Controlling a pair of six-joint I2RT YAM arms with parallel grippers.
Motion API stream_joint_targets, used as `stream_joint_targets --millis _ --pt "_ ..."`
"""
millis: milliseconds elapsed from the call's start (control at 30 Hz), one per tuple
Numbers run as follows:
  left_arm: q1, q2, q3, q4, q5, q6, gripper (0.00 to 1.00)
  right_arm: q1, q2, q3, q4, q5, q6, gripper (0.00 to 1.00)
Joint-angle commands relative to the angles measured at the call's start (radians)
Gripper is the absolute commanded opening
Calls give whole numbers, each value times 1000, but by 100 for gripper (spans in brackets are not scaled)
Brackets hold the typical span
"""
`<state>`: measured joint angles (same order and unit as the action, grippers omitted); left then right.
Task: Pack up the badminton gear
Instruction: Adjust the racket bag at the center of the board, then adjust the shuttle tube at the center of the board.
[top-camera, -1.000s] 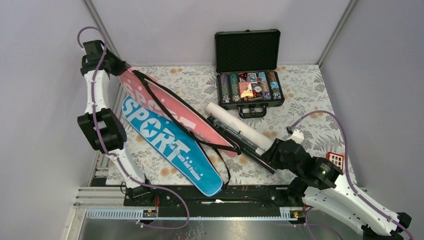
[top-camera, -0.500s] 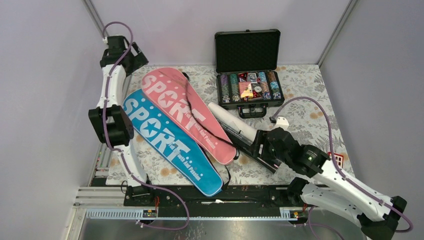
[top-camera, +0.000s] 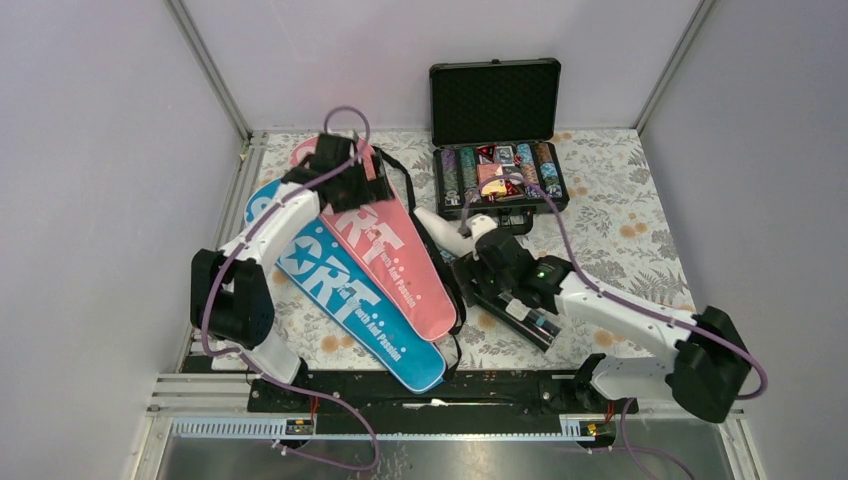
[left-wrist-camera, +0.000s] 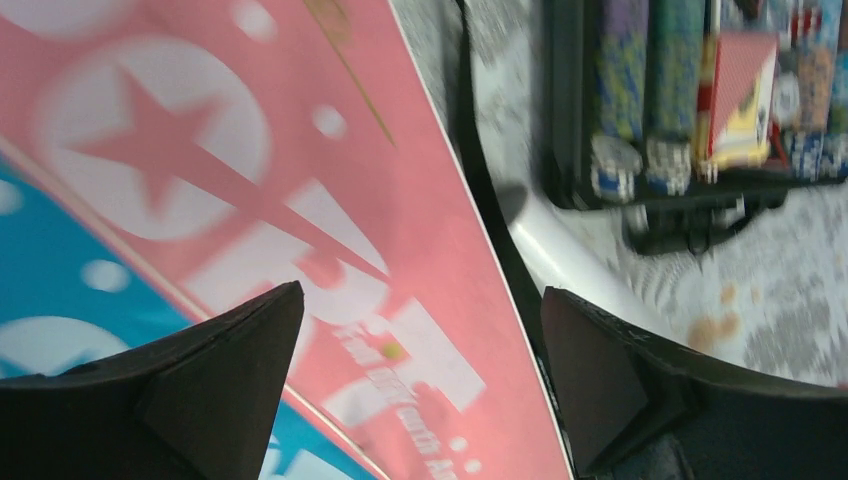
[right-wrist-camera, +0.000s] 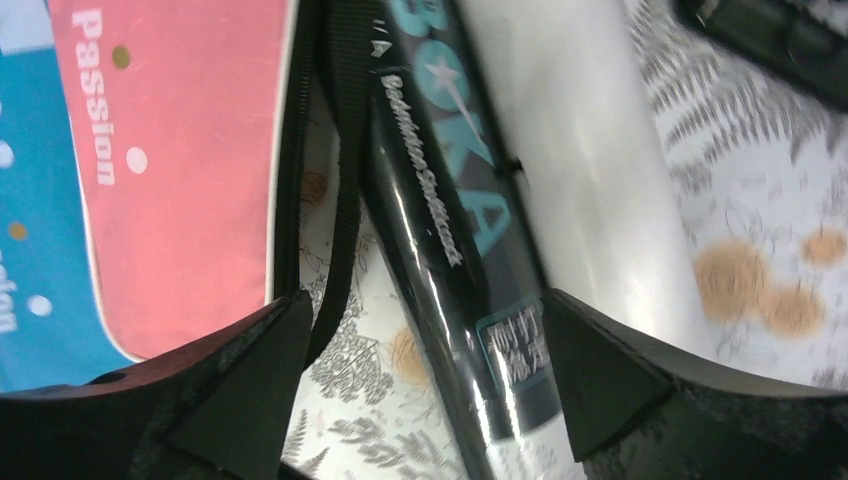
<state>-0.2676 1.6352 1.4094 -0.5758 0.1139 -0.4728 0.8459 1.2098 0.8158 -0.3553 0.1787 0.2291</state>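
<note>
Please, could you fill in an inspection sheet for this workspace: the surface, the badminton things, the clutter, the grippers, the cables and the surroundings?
Surface: a floral cloth covers the table.
Job's things: the pink cover lies partly on top of the blue cover. The white tube lies beside the dark tube. No loose rackets or shuttlecocks are seen.
Clutter: a poker chip case stands open at the far edge.
Grippers: the left gripper is open over the pink cover. The right gripper is open over the dark tube. Neither holds anything.
Cables: a purple cable runs along each arm. A black strap lies between the pink cover and the dark tube.
Surroundings: grey walls.
</note>
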Motion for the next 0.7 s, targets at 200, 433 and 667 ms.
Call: stream_joint_targets --millis 200,433,667 --pt "-15 54 -314 182 -17 -156 99 -5 248 76 216 -98 -513 92" --pt "68 86 -327 83 -160 -178 99 -19 192 8 101 169 -518 75" --pt "117 56 -296 7 -299 -150 99 -114 91 -67 8 226 -560 77"
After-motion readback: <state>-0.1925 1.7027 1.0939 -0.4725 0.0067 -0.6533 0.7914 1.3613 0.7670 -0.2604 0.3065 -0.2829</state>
